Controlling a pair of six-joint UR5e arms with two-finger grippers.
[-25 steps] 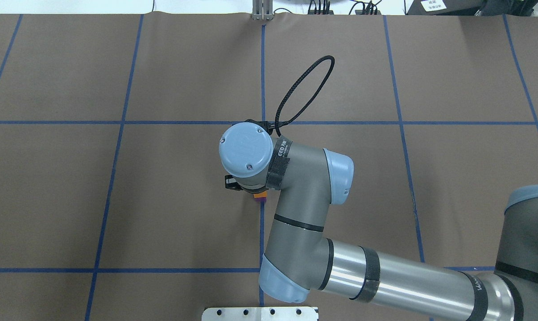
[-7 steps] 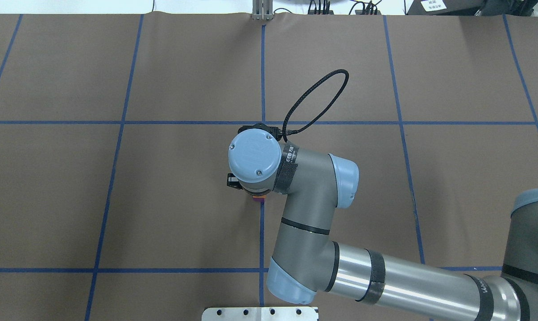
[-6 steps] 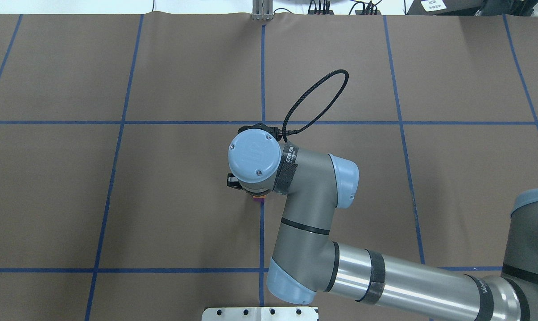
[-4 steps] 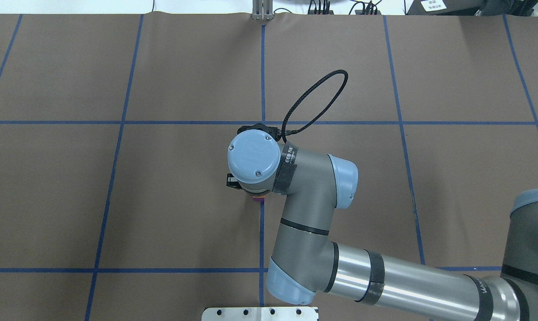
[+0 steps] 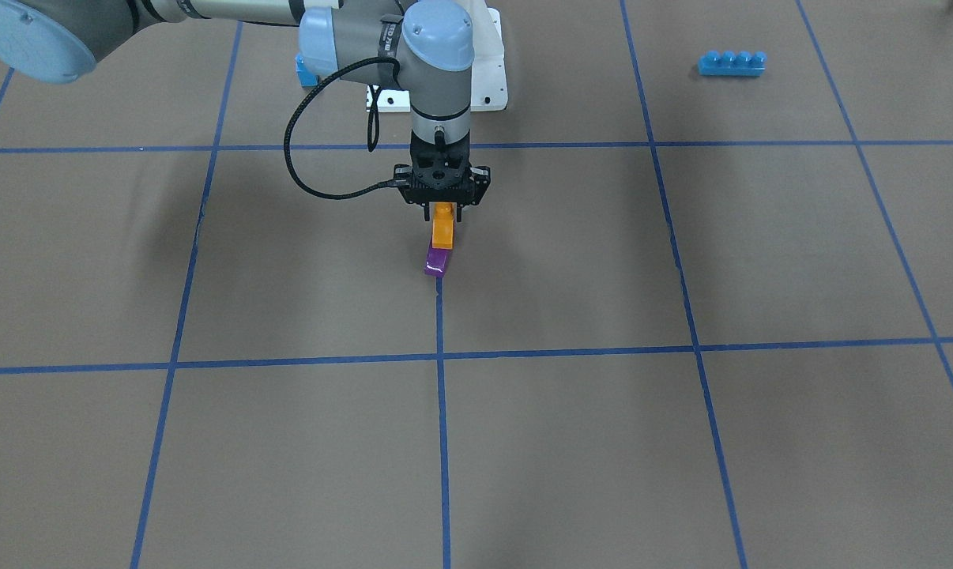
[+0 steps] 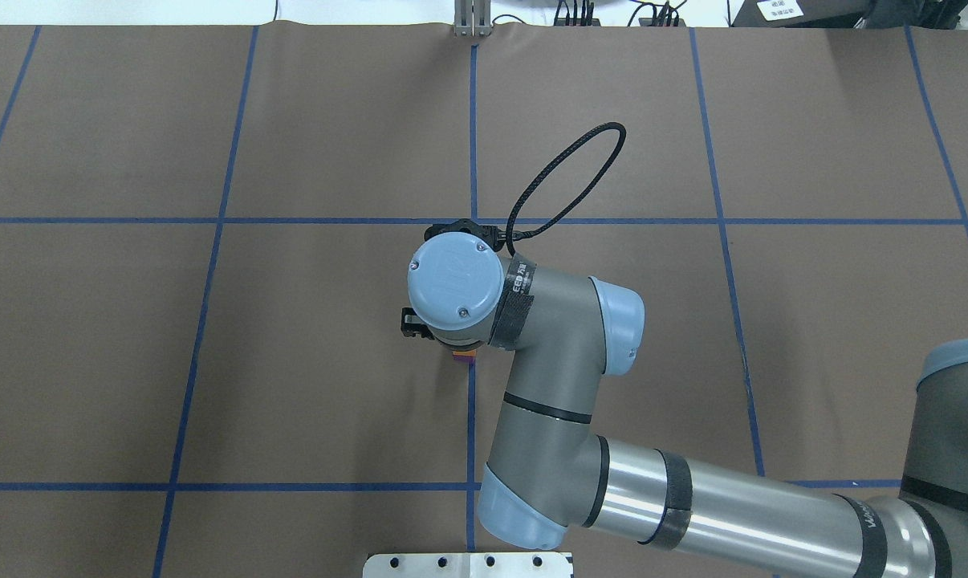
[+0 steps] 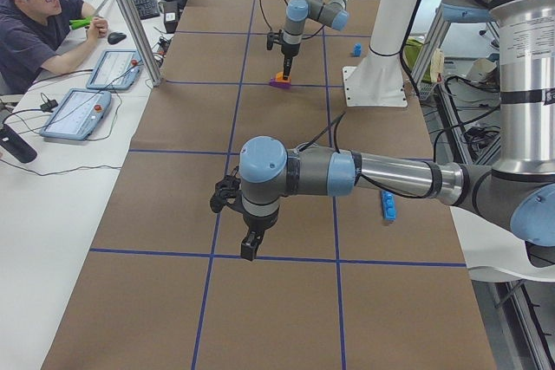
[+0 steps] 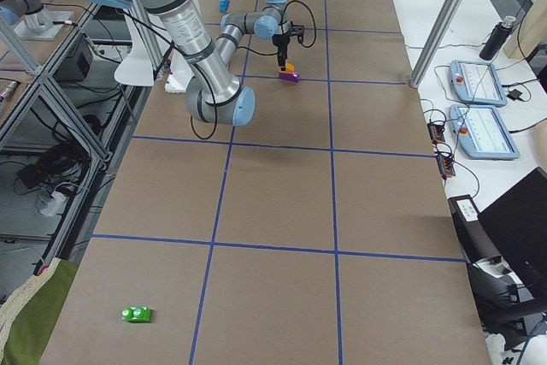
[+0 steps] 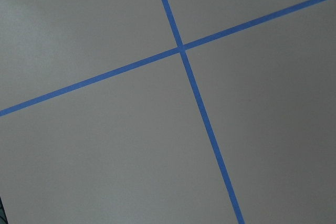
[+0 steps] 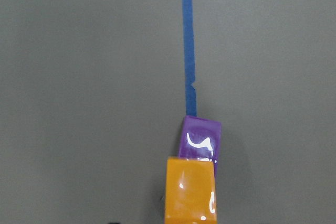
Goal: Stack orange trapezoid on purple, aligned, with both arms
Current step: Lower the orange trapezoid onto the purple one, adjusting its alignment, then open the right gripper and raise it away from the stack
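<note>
Brown-papered table [image 5: 682,442] under us: small glossy orange plastic trapezoid [image 5: 442,233] is riding slightly skewed over the glossy purple plastic block [image 5: 438,262], straight below the right gripper [image 5: 442,215], whose jaws are flanking it; not clamped, the jaws are open.

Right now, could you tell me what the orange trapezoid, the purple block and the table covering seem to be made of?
The orange trapezoid: likely hard moulded plastic, glossy, with sharp white highlights.
The purple block: apparently the same glossy plastic, same bright glints.
The table covering: matte brown sheet, perhaps paper or vinyl; no shine.
</note>
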